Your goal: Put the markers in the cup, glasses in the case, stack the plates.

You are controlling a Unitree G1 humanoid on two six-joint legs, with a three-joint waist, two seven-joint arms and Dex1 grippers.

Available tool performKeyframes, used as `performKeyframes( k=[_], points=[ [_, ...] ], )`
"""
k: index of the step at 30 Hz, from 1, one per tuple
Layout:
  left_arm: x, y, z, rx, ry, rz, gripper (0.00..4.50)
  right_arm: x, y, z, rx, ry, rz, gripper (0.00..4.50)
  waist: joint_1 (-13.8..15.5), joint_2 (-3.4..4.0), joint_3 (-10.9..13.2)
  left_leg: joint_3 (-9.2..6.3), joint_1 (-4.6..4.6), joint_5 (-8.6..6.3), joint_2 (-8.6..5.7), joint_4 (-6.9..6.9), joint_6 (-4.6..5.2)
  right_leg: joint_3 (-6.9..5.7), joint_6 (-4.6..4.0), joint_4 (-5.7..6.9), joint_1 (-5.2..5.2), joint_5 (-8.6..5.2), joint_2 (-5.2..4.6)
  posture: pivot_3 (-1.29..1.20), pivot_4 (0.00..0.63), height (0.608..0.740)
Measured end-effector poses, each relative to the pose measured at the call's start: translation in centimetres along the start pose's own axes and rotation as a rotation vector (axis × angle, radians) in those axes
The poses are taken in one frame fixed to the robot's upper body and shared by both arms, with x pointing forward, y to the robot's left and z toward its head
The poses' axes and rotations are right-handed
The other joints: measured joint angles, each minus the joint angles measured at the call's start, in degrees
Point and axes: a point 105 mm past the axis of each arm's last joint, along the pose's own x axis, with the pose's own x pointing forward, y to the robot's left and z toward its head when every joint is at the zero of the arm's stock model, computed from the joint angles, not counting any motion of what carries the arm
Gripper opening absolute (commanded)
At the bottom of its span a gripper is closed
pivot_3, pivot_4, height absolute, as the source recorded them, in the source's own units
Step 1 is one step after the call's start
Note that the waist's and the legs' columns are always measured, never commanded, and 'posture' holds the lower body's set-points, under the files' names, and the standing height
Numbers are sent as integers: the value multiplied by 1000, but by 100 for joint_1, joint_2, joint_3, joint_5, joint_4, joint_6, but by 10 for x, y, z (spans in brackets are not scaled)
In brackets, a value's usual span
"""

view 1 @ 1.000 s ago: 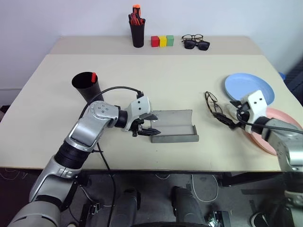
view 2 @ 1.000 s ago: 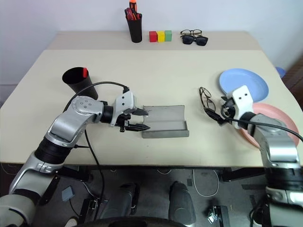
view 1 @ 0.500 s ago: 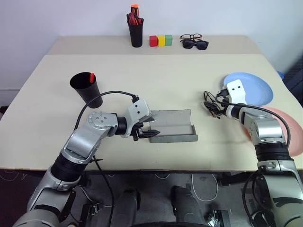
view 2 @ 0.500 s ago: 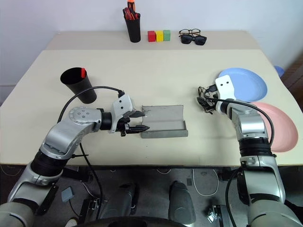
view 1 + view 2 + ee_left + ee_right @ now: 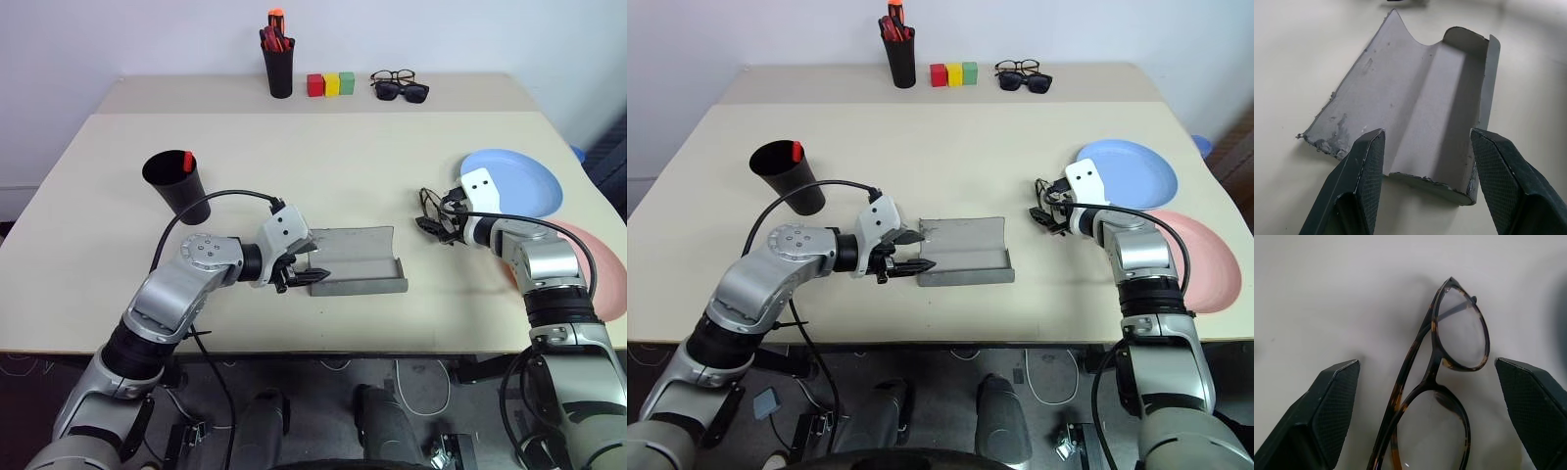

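A beige table (image 5: 323, 157) stands against a plain white wall (image 5: 147, 39).

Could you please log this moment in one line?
left claw: open at case | right claw: open around glasses | glasses on table

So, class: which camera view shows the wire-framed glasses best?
The right wrist view: the glasses lie close up between the open right end effector's fingers, both lenses clear. In the head views they are small and partly hidden by that end effector.
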Motion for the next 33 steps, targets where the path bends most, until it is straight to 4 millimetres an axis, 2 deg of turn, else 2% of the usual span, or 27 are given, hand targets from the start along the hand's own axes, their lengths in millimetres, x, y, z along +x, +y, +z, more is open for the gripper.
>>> performKeyframes(
  k=[3,7,9,11,21,28,33],
  points=[
    [0,-1,-1,-12,2,-7,2825,0,0,-1,5,7,5,3179,0,0,0,0,0,0,0,0,0,0,0,0,0,0,0,0,150,739],
    [0,-1,-1,-22,5,-7,2825,0,1,0,3,4,8,1095,-1,0,0,0,0,0,0,0,0,0,0,0,0,0,0,0,150,739],
    [1,-1,-2,-24,7,-3,2825,-3,-2,7,-8,-20,-7,134,-8,-1,0,0,3,0,0,1,0,0,0,0,3,0,0,0,150,739],
    [1,-1,-2,-29,7,-3,2825,-8,-10,15,-21,-36,-31,134,-16,-6,-3,0,8,0,3,2,0,0,-1,-1,9,0,4,0,150,739],
    [-1,-5,1,-26,4,-11,2825,-5,-2,13,-62,-43,15,134,-31,-3,-3,-1,8,0,7,-1,0,2,-2,0,6,1,8,0,150,739],
    [0,-5,-3,-37,10,-2,2825,-13,33,14,-247,-216,210,134,-11,0,-1,0,6,0,7,0,0,2,0,-1,6,1,8,0,150,739],
    [1,-6,-3,-36,6,1,2825,-23,45,22,-336,-302,270,134,-10,0,-1,-1,7,0,7,0,-1,3,-1,-1,6,1,8,0,150,739]
  ],
)
